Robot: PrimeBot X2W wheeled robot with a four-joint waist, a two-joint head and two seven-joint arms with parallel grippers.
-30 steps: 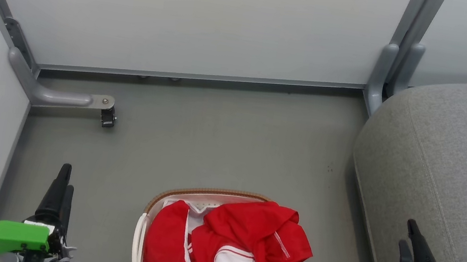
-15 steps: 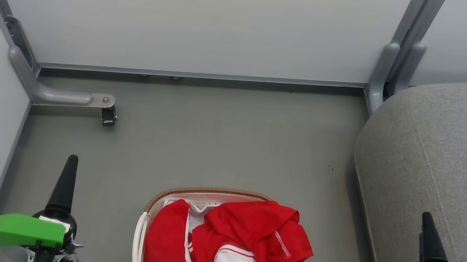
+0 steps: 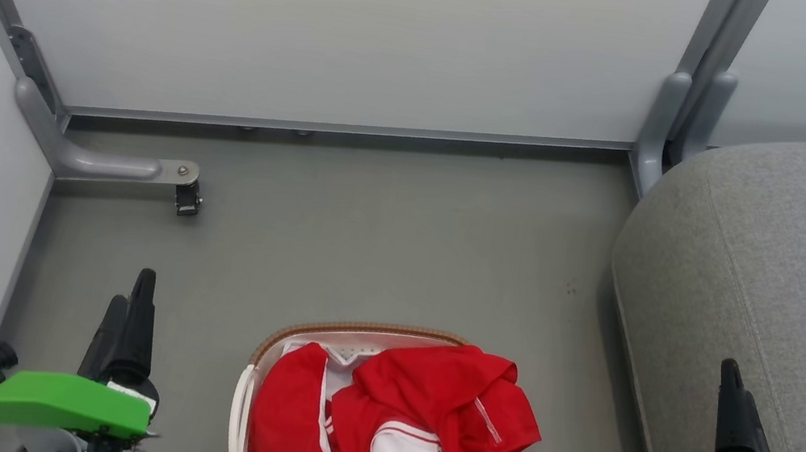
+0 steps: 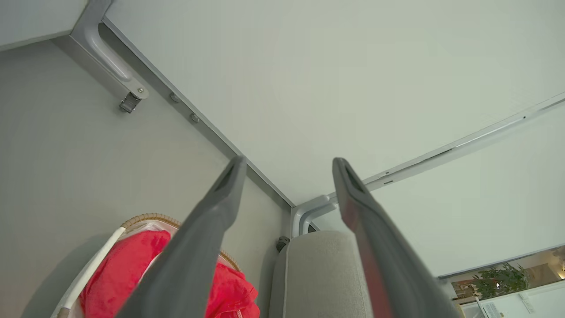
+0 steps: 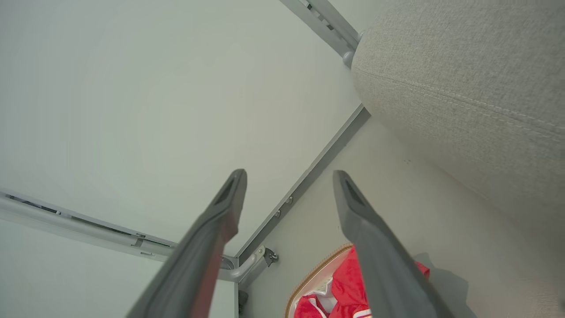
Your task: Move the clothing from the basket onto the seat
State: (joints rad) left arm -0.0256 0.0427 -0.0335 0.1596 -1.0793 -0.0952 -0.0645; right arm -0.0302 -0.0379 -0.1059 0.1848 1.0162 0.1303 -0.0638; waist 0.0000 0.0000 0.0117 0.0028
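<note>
Plainly nothing is held yet: the left gripper (image 4: 289, 161) has its two dark fingers spread wide with only the wall (image 4: 353, 66) between them, and the right gripper (image 5: 289, 173) stands just as open and empty. The clothing (image 3: 423, 401), red with white stripes, lies heaped in the basket (image 3: 353, 327) on the floor (image 3: 384, 239), to the inner side of each gripper and lower than its fingertips. One red fold spills over the rim on the side nearer the right gripper. The seat (image 3: 797, 267) rises on the right gripper's outer side, well apart from the left one. The step in hand looks like the first reach into the basket. To do it well, tip a gripper down over the high middle of the heap. Keep the jaws wide until the fingers sink either side of a thick fold, then pinch fabric only, clear of the woven rim, so the basket does not lift too. The right gripper seems the better choice, being next to the seat.
</note>
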